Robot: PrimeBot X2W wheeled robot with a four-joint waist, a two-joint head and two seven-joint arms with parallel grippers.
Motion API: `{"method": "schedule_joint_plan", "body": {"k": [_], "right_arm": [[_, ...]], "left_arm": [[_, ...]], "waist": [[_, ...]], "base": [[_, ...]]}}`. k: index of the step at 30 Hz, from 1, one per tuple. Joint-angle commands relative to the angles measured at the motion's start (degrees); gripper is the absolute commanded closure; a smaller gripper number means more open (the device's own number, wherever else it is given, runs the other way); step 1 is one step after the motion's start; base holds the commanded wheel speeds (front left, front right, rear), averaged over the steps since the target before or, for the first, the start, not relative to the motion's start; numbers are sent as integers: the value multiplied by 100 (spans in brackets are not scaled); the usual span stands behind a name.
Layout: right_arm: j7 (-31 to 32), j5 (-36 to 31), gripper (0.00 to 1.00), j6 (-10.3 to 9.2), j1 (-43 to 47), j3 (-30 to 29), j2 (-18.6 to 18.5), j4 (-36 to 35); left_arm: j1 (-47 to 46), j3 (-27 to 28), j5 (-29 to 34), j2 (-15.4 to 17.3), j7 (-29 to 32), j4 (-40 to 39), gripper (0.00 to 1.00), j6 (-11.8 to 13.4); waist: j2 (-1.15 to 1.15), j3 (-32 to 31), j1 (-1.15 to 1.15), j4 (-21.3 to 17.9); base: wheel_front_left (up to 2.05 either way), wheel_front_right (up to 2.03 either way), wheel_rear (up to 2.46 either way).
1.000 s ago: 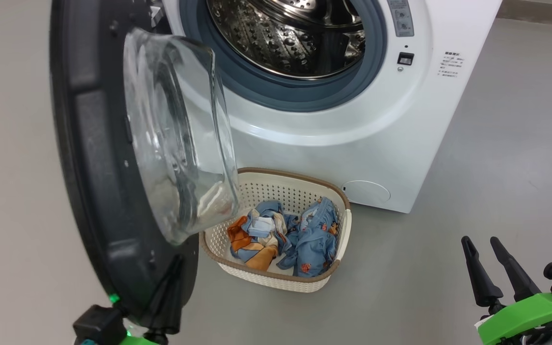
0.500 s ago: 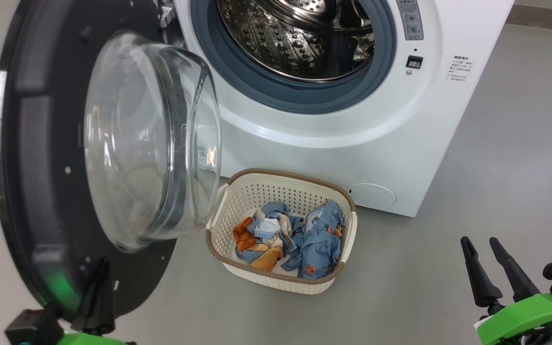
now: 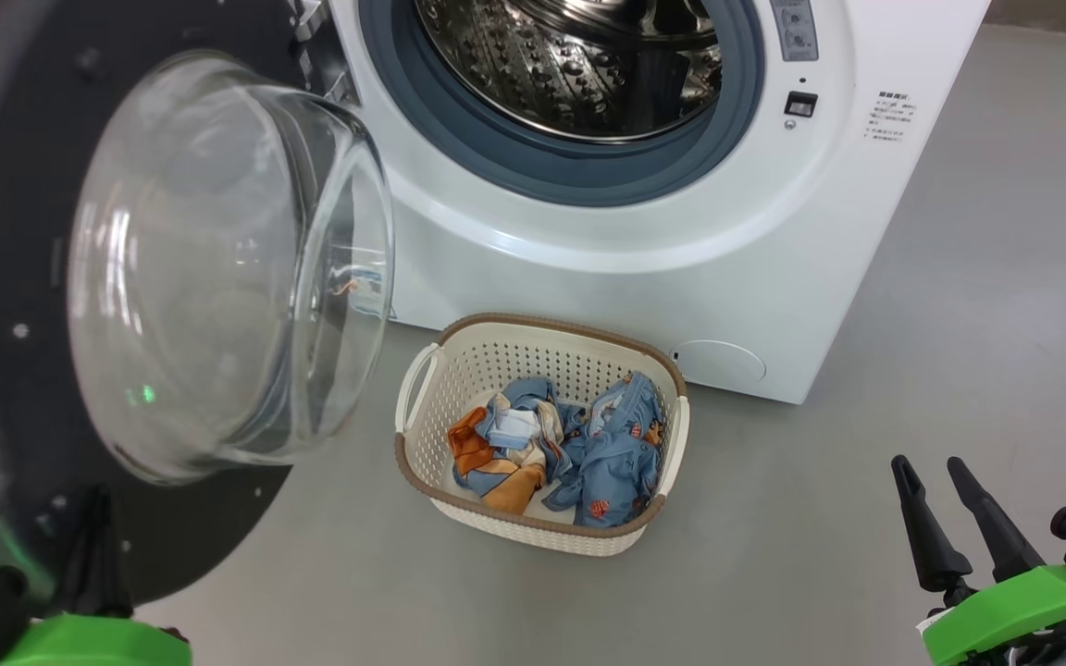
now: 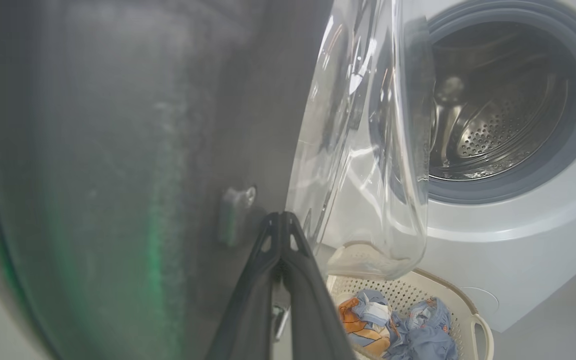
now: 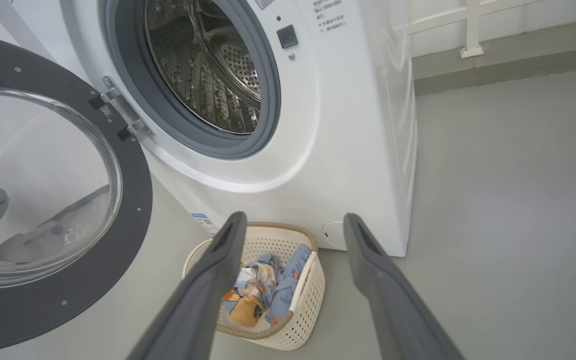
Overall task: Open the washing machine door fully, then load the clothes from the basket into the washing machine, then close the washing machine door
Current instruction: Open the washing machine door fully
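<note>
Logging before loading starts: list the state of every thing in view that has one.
washing machine door: swung wide open.
washing machine: drum empty.
basket: upright on the floor, loaded.
clothes: crumpled inside the basket.
left pincer: shut, tips at the door's dark inner face.
right pincer: open, empty.

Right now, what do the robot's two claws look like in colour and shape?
Each claw has two long, dark, tapering fingers with pointed tips, seen on the right claw and left claw. Both sit on bright green housings with black parts.
</note>
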Motion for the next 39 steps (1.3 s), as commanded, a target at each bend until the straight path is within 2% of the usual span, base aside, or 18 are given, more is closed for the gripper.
{"method": "schedule_joint_plan", "body": {"k": [1,11,39], "right_arm": [[-76,18,0,8,-52,62,-94,-142],[-76,5,0,8,-100,34,-163,-149],[-76,-38,0,8,-451,22,-451,-241]], "left_arm": [[-365,435,-92,311,-53,59,100,104],[-948,985,87,463,-89,643,100,57],[-2209,2788,1173,579,-92,1724,100,-434]], "waist": [[0,52,0,-7],[0,195,0,7],[0,903,0,-105]], "base": [[0,0,0],[0,0,0],[0,0,0]]}}
